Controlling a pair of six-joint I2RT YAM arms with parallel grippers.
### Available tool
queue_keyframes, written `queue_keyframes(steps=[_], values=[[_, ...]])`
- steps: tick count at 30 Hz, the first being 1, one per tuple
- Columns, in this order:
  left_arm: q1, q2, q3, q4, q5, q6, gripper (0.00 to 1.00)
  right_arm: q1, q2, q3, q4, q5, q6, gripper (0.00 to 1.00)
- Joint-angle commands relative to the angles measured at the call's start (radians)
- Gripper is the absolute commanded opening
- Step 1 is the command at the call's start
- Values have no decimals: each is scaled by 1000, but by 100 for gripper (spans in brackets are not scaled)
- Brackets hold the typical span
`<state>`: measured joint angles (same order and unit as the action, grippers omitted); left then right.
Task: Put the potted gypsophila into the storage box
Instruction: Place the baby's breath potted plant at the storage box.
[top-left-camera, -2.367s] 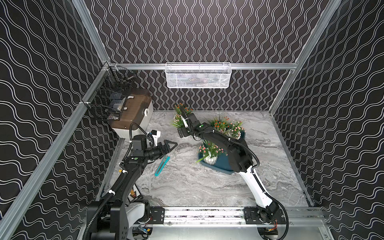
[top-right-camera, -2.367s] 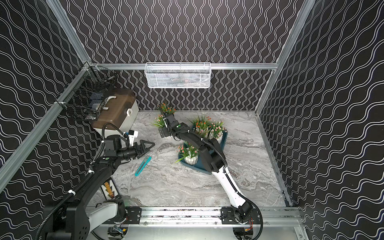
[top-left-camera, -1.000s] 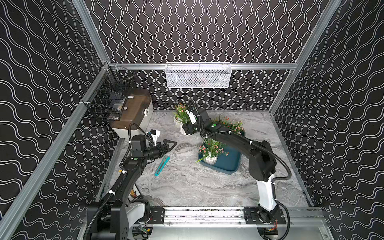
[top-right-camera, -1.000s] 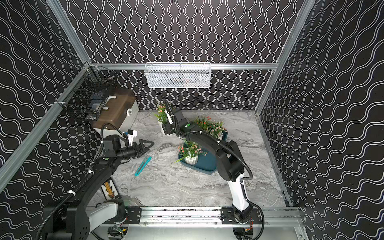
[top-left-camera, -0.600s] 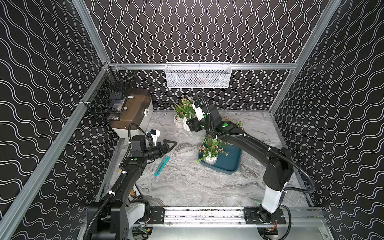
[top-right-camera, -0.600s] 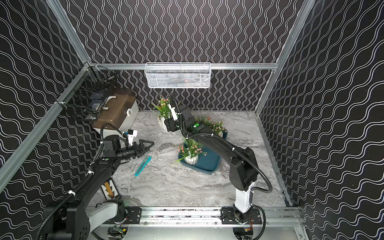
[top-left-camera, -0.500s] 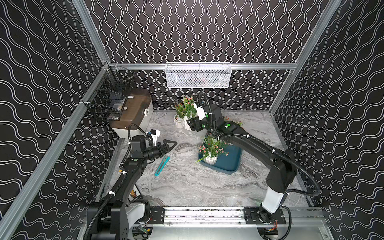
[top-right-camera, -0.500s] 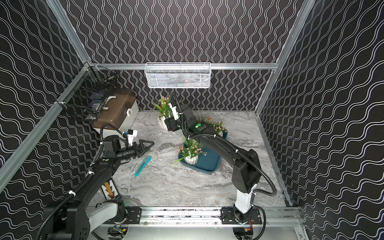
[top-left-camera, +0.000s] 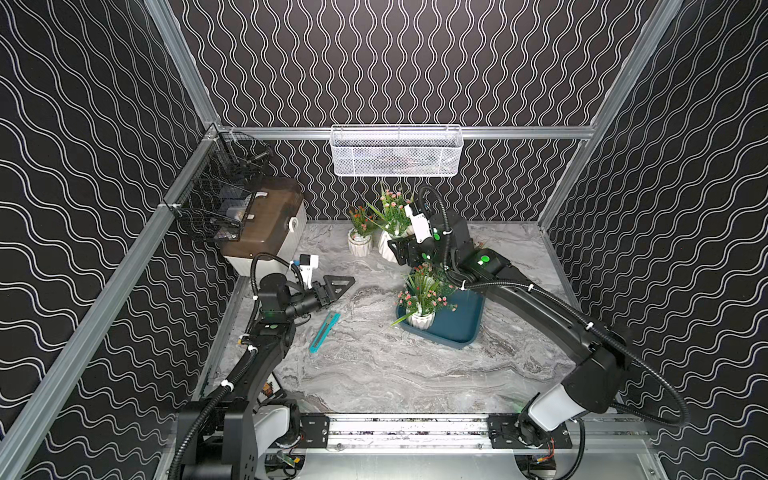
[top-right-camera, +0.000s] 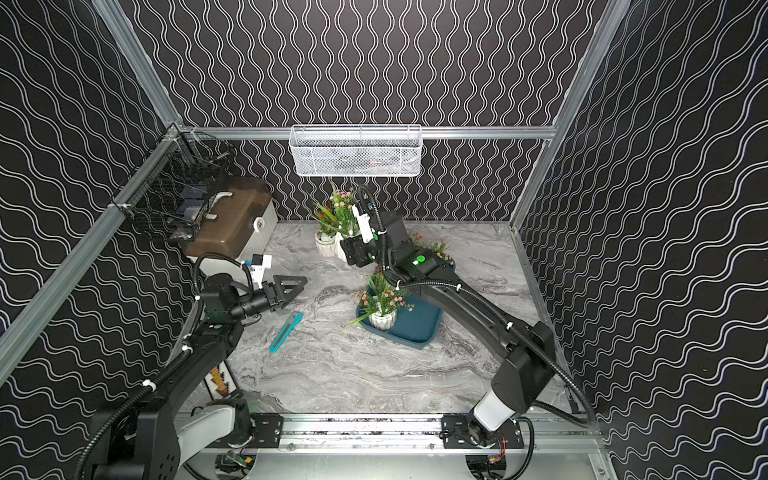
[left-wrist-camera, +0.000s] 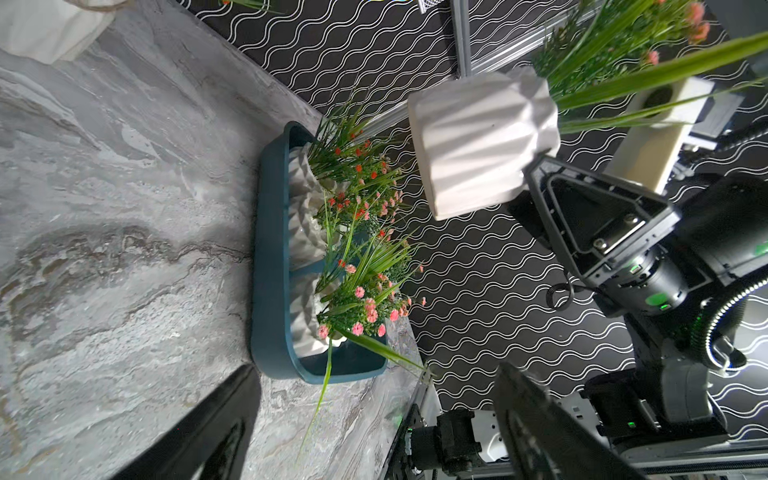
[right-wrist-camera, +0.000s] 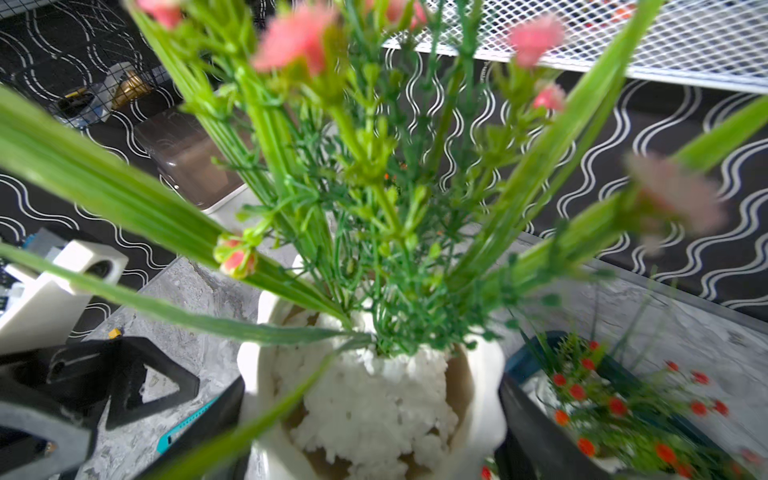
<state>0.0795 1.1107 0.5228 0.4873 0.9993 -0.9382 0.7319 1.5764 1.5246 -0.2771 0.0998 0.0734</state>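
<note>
Now | pot (left-wrist-camera: 478, 141): white, ribbed, hard-looking, roughly upright with plastic stems up, clamped by its wall between right gripper (top-left-camera: 400, 251) jaws, clear of table (top-left-camera: 374, 374) | tray (top-left-camera: 457, 343): dark teal, smooth, shallow, below and behind those jaws, toward their arm's base | left gripper (top-left-camera: 343, 286): spread wide, empty, well apart from pot

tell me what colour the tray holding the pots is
Dark teal all over, no pattern; the storage box shows best in the left wrist view.

I see my grey marbled table (top-left-camera: 374, 374) carrying the dark-teal storage box (top-left-camera: 467, 318), a teal utility knife (top-left-camera: 324, 332) near it, one potted gypsophila (top-left-camera: 360, 244) at the back, and a brown-lidded white box (top-left-camera: 266, 224) in the far corner.
</note>
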Motion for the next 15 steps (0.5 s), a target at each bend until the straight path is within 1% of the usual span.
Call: queue_keyframes(steps=[1,5,10,15], values=[[2,1,-3,99,29,-42,91,-2,-46,-21,33,40,-3,77],[2,-6,-1,106,35,-44,91,-6,-100,-56,17,64,0,77],[-8,-17,-7,158,45,-66,91,-20,-170,-106,-13,98,13,77],[-43,-46,12,90,33,-11,91,-42,-232,-161,-46,117,32,77]])
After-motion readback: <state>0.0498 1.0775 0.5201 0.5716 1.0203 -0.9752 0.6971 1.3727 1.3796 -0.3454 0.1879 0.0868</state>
